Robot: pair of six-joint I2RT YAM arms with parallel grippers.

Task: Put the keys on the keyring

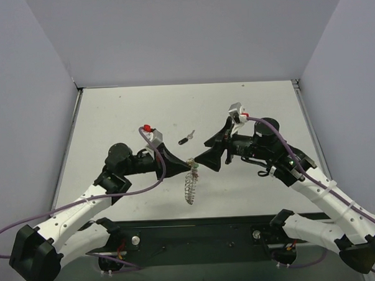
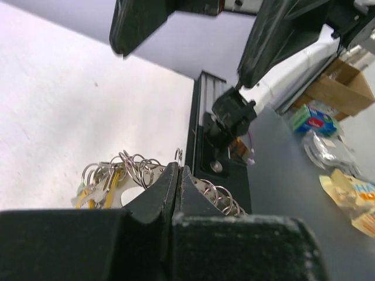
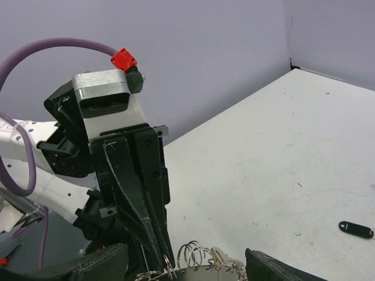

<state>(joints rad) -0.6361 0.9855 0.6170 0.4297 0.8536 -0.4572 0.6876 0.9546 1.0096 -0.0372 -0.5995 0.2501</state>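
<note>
Now the left gripper [image 1: 186,163] pinches the keyring [image 1: 189,187] at its rim, dangling it over mid-table, while the right gripper [image 1: 205,158] gapes just beside. The ring looks stiff, light and slippery, so take the rim. The left wrist view shows coloured keys [image 2: 96,188] threaded on. Only the other views show the black key [image 1: 186,138] lying loose, farther back.

The top external camera looks down from behind over the white surface [image 1: 112,119], one wrist camera sits close behind the left gripper [image 2: 177,170] facing the near edge, the other behind the right gripper [image 3: 190,266] facing the far left corner, all sharing the large flat silver coil-rimmed keyring [image 1: 190,181].
</note>
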